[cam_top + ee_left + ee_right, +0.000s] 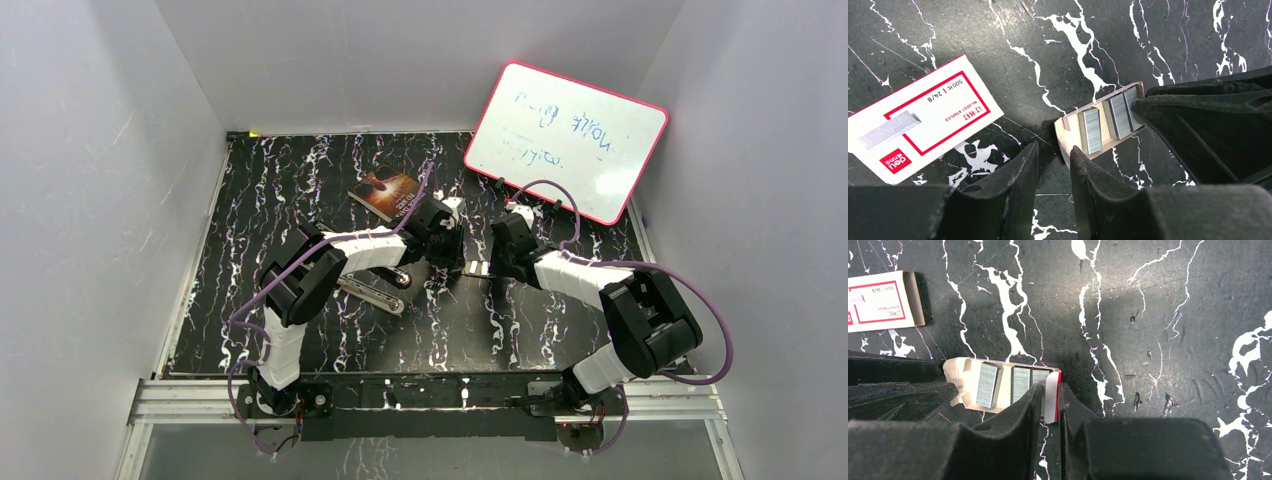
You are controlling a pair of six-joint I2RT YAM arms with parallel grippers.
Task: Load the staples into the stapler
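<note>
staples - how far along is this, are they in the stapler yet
Not yet. Done: the tray is out of its white-and-red sleeve, with the staples exposed. In hand: the right gripper pinches the tray's end flap, and the left gripper sits at the other end with its jaws apart. Left: no strip is lifted, and the stapler lies apart from the tray, with neither gripper on it.

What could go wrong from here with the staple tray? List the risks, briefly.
1. The right gripper pinches the tray only by its thin end flap; the card could bend or slip, tipping the tray.
2. The staples lie loose in the tray; the left gripper, jaws apart at its other end, might knock them out.
3. The stapler lies partly under the left arm, which may bump it.
</note>
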